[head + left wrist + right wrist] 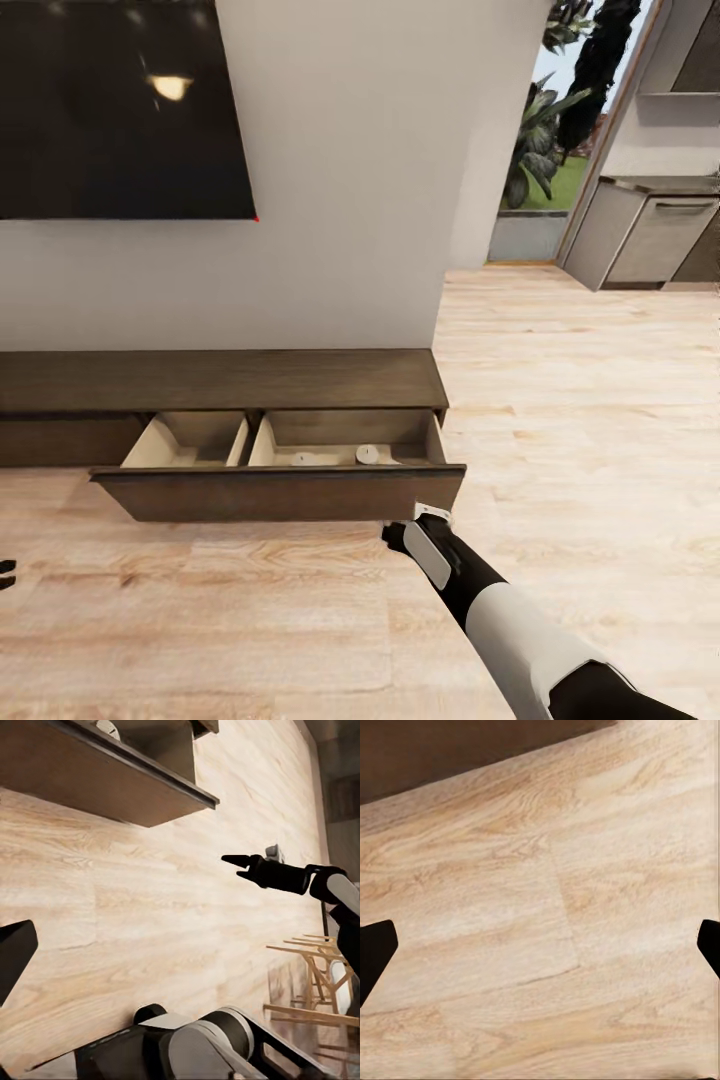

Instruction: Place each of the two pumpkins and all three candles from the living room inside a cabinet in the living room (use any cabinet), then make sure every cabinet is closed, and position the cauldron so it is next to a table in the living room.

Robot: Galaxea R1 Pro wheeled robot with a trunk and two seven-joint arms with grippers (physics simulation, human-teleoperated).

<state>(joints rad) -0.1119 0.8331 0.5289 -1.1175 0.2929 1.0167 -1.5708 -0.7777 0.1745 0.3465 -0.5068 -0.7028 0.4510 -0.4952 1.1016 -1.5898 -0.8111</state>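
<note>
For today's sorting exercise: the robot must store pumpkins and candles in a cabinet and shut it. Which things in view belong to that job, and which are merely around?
Belong to the job:
cabinet, its drawer pulled open
two candles in the drawer's right compartment
right gripper, near the drawer front

Merely around:
television
kitchen units
plants

The cabinet (220,380) stands on the wooden floor (560,400) against the wall, its wide drawer (280,492) pulled out. Two candles (368,454) lie in the drawer's right compartment.
</note>
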